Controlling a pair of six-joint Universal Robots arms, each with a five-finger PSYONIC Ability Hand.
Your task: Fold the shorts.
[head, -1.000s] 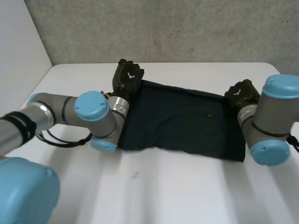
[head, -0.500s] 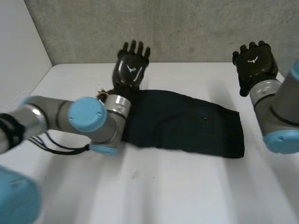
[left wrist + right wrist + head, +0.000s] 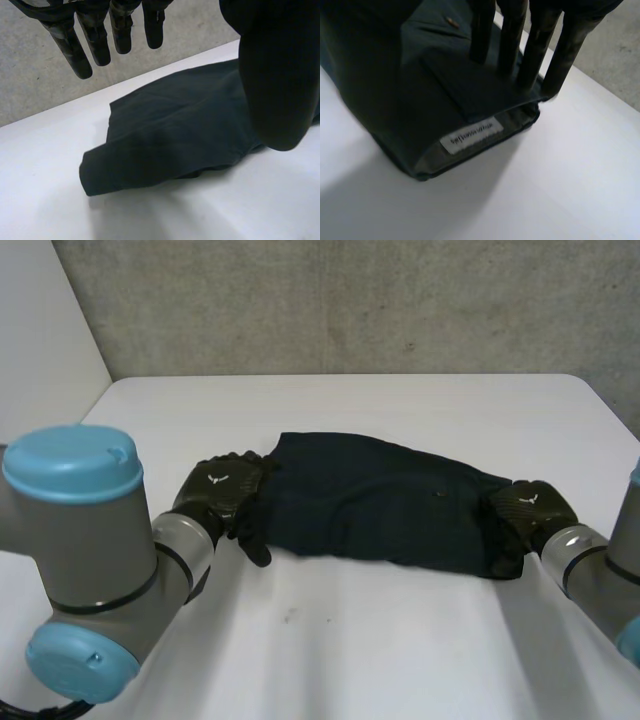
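The dark navy shorts [image 3: 385, 505] lie folded into a long band across the middle of the white table [image 3: 400, 650]. My left hand [image 3: 222, 490] is at the band's left end, fingers [image 3: 95, 40] straight and thumb spread, hovering above the shorts [image 3: 165, 135] without holding them. My right hand [image 3: 530, 510] is at the right end. Its straight fingers [image 3: 535, 55] rest on the top layer of the shorts [image 3: 420, 90] by the edge, just behind a white label [image 3: 471, 135].
A grey wall [image 3: 350, 300] runs along the table's far edge. Bare table lies in front of the shorts and behind them. A small metal stud [image 3: 441, 494] sits on the top layer.
A second ago both hands were curled at the shorts' far edge. They let go, rose with fingers spread, and have now come down at the two ends on the near side.
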